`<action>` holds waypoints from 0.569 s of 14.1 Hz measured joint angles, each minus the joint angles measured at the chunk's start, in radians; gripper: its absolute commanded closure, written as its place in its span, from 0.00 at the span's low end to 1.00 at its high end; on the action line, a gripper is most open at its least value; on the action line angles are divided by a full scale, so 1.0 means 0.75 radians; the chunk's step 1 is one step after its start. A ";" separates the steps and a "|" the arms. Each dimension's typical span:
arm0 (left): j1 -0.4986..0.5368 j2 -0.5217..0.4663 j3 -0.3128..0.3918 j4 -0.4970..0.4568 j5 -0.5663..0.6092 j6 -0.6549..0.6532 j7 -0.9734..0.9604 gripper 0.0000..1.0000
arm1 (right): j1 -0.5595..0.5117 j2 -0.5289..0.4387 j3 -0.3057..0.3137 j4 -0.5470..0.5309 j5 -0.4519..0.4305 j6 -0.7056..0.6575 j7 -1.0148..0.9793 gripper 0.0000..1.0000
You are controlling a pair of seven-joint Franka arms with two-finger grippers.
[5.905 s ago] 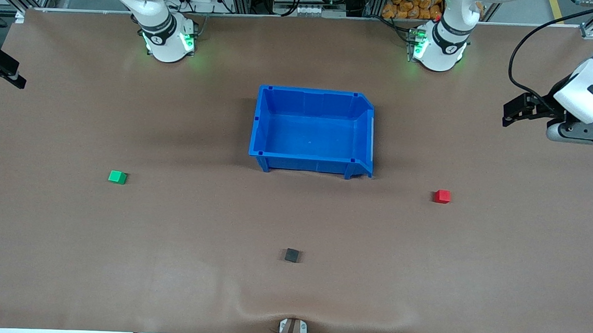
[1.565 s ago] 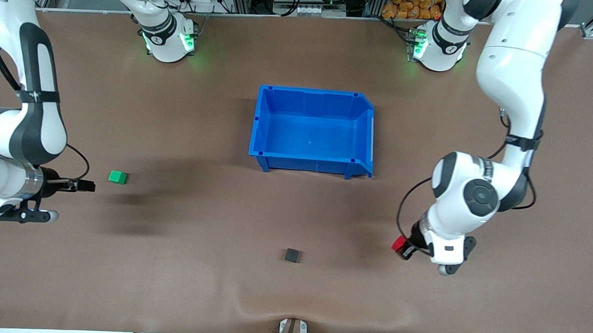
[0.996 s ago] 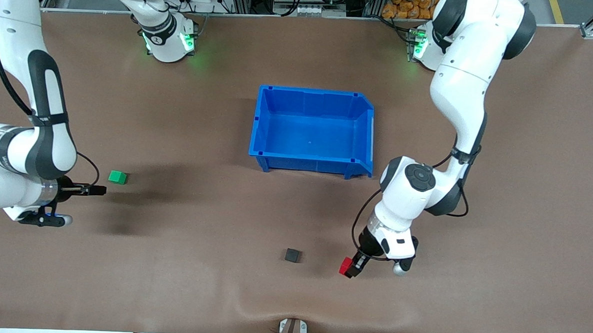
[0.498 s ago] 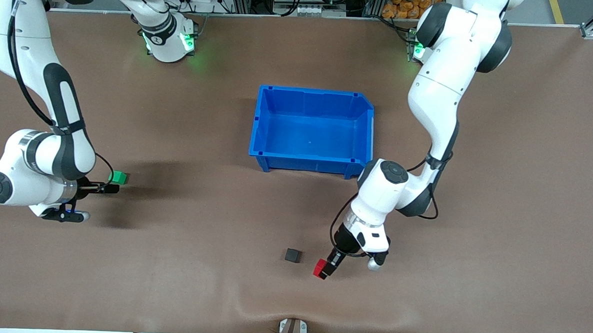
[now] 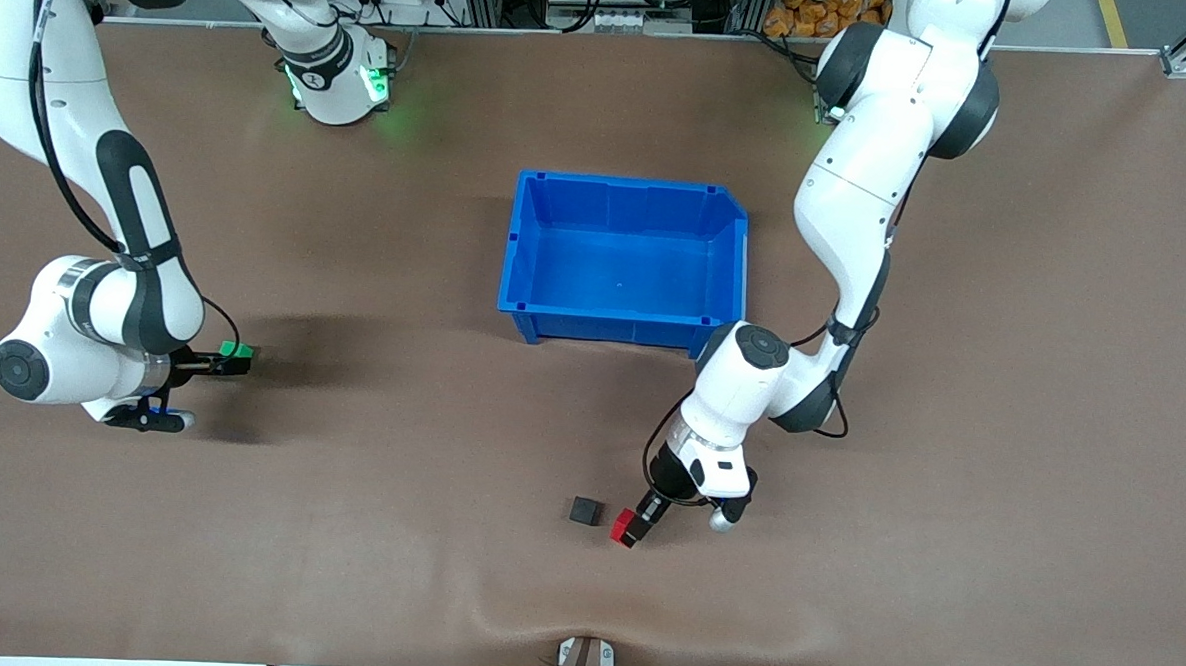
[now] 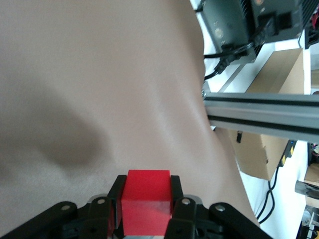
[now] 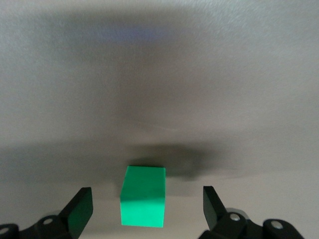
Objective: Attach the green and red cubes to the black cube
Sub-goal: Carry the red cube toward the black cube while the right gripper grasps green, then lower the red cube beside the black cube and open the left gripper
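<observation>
A small black cube (image 5: 585,511) sits on the brown worktop (image 5: 364,523), low and just below the centre of the front view. Just beside it, toward the left arm's end, the left gripper (image 5: 635,525) clamps a red cube (image 5: 625,527) between its fingers (image 6: 176,201). Toward the middle left of the frame, a green cube (image 5: 238,351) rests on the worktop between the spread fingers (image 7: 79,211) of the right gripper (image 5: 221,362), untouched. A blue bin (image 5: 524,270) stands at the centre, above the black cube.
</observation>
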 measured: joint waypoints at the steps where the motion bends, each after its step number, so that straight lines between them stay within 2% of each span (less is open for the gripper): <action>1: -0.008 0.010 0.000 0.007 0.000 0.000 0.000 0.99 | 0.000 0.000 0.000 -0.010 0.000 0.004 0.000 0.35; 5: -0.047 0.052 0.001 0.033 0.000 0.000 0.000 0.99 | 0.000 0.000 0.000 -0.026 0.000 0.011 0.001 0.78; 6: -0.054 0.063 0.002 0.040 -0.001 0.001 0.000 0.99 | 0.000 0.000 0.000 -0.026 0.001 0.015 0.003 0.94; 7: -0.057 0.072 0.003 0.046 -0.004 0.002 0.000 0.99 | 0.000 0.000 0.000 -0.026 0.004 0.018 0.006 1.00; 8: -0.057 0.077 0.004 0.051 -0.005 0.003 0.000 0.99 | 0.000 -0.001 -0.001 -0.025 0.017 0.019 0.010 1.00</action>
